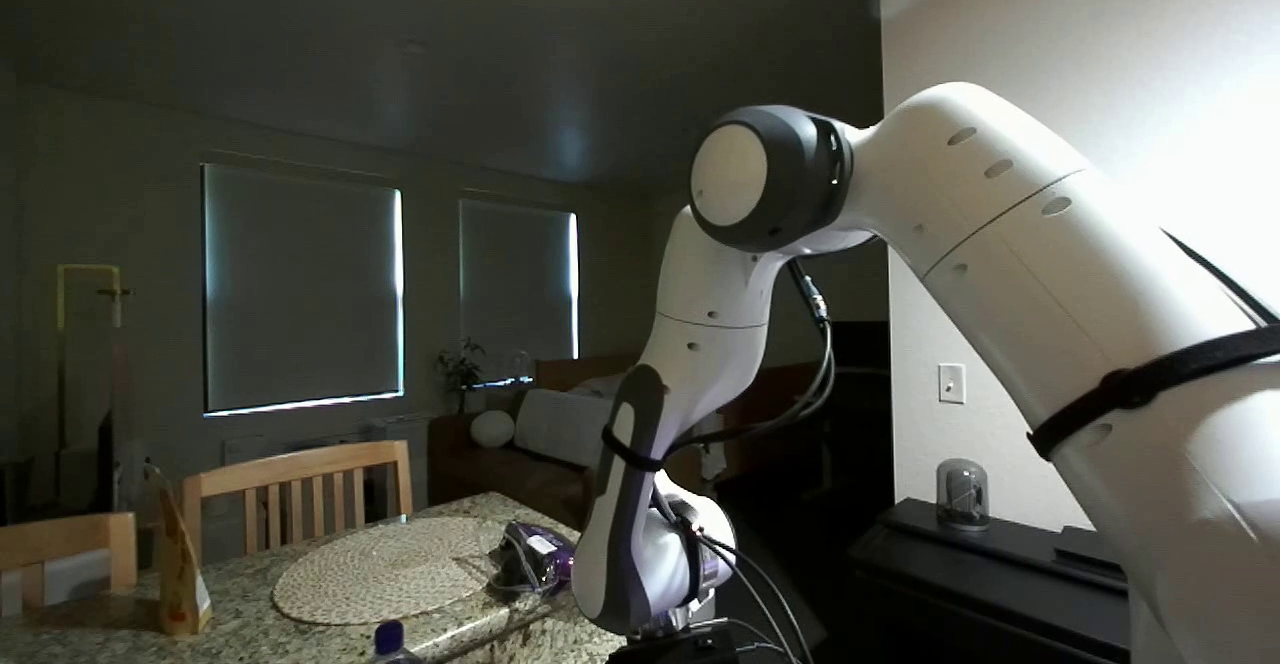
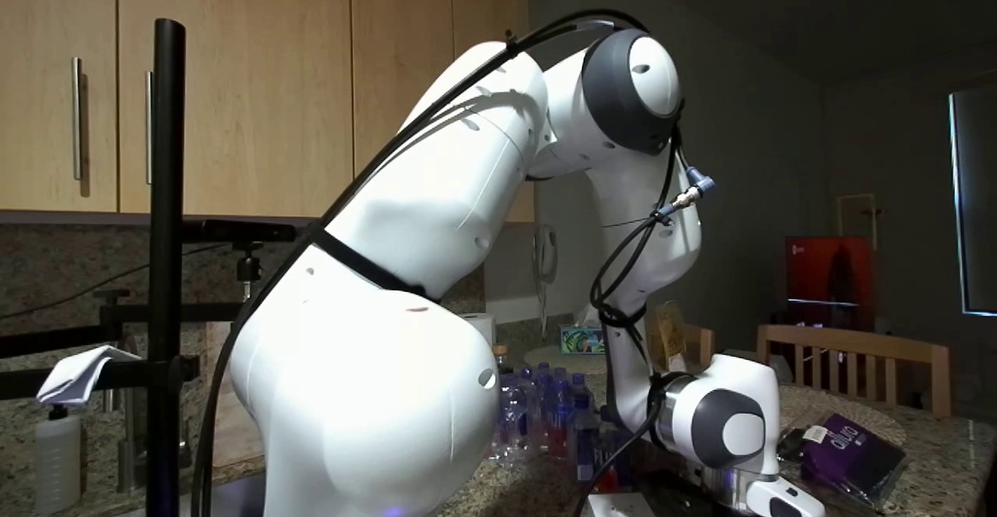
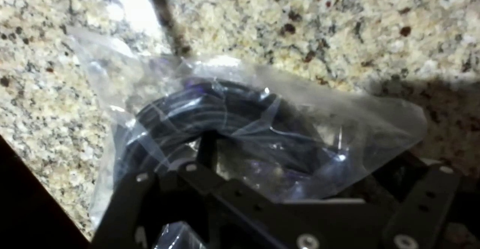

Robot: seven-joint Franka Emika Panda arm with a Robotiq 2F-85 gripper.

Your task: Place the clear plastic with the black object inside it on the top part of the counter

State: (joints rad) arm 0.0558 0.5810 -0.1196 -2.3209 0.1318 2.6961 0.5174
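In the wrist view a crinkled clear plastic wrapper (image 3: 232, 114) with a coiled black object inside lies on speckled granite. My gripper (image 3: 303, 166) is open, its fingers spread at the wrapper's near side and partly covering it. Whether the fingers touch it I cannot tell. In an exterior view only the gripper's black upper body (image 1: 680, 644) shows; the fingertips are below the frame. A clear package with a purple label and dark contents (image 1: 535, 556), also in an exterior view (image 2: 845, 455), lies on the counter's top part (image 1: 250, 639). Whether it is the same wrapper I cannot tell.
A round woven placemat (image 1: 385, 569) lies on the top part, near a standing paper bag (image 1: 182, 569). Several purple-capped bottles (image 2: 557, 416) stand beside the arm. A tissue box (image 2: 583, 339) and wooden chairs (image 1: 300, 489) are farther back. A dark edge shows in the wrist view (image 3: 30, 211).
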